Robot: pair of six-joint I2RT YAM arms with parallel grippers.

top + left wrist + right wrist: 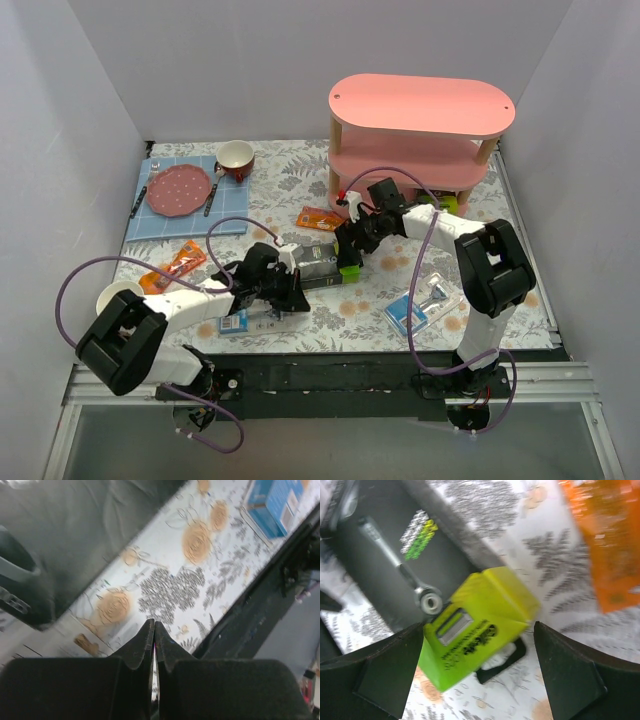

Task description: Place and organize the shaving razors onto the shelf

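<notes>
A dark grey razor box with a lime-green end (325,266) lies mid-table. My right gripper (351,247) is open over its green end. In the right wrist view the green end (475,625) sits between my spread fingers, close to the left one, with a gap on the right. My left gripper (293,293) is shut and empty, low by the box's left end; its closed tips (154,623) hover over the cloth beside the dark box (75,530). One blister pack (424,301) lies front right and also shows in the left wrist view (275,500). Another (236,322) lies under my left arm. The pink shelf (420,105) stands back right, with something lime-green (447,203) on its bottom tier.
Orange packets lie at centre (320,218) and left (178,265). A blue mat with a pink plate (180,188), cutlery and a red mug (236,160) is back left. A white cup (120,295) stands by my left arm. The table's black front edge (260,615) is close.
</notes>
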